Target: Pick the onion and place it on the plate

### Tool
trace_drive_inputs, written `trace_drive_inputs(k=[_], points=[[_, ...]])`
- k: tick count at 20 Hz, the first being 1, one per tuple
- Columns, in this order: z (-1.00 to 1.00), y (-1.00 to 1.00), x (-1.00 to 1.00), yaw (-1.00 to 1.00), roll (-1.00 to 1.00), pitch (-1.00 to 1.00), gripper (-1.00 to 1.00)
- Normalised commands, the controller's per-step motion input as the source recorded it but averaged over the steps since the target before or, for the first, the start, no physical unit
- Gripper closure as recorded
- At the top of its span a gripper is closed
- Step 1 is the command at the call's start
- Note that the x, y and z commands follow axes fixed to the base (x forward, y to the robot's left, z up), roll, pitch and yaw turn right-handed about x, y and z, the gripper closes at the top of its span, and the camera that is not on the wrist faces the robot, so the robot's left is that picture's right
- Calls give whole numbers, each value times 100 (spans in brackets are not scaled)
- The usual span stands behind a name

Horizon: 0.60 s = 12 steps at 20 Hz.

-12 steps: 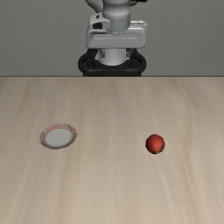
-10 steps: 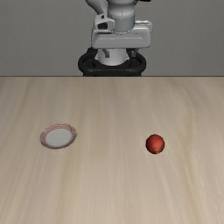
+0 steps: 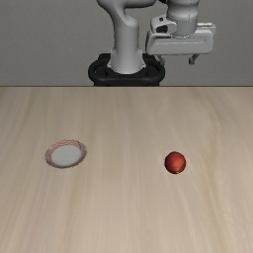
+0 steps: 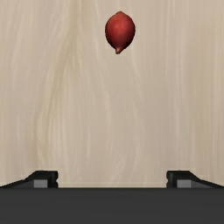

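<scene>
A dark red onion [image 3: 175, 163] lies on the wooden table, toward the exterior view's right. The small plate [image 3: 66, 153], white with a pinkish rim, sits on the exterior view's left, well apart from the onion. My gripper [image 3: 173, 59] hangs high near the table's far edge, almost in line with the onion and far above it. In the wrist view the onion [image 4: 120, 31] lies on the table ahead of the gripper [image 4: 112, 179]. Its two fingertips stand wide apart, open, with nothing between them.
The light wooden table [image 3: 126, 217] stretches across the whole scene. The robot's black base [image 3: 124, 71] stands at its far edge, in front of a grey wall.
My hand has swung from above the base toward the exterior view's right, ending over the onion's side of the table. Onion and plate have not moved.
</scene>
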Motion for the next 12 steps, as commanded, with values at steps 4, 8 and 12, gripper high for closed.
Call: trace_drive_inputs(k=[4, 8, 12], points=[[0, 0, 100, 0, 0, 0, -100], [0, 0, 100, 0, 0, 0, -100], [0, 0, 100, 0, 0, 0, -100]])
